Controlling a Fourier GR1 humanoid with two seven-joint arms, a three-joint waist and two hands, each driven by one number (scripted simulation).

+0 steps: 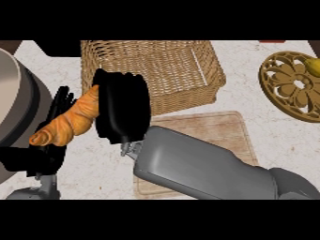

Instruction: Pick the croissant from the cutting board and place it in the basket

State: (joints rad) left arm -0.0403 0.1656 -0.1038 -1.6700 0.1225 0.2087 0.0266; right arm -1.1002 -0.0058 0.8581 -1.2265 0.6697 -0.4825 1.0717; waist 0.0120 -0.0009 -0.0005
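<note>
The orange croissant (71, 121) hangs slanted to the left of the wicker basket (163, 70), off the wooden cutting board (221, 133). Its upper end is tucked against my right hand (123, 108), which shows its back and is curled round that end. The hand covers the basket's lower left corner, and its grey forearm crosses the board. My left hand (36, 157) rests open at the lower left, its fingers (61, 101) pointing up behind the croissant. How my right hand's fingers lie on the pastry is hidden by the hand itself.
A big grey round pan (3, 93) fills the left edge beside my left hand. At the right, a golden round trivet (297, 89) carries a lemon (319, 67). Pale counter shows between the basket and the trivet.
</note>
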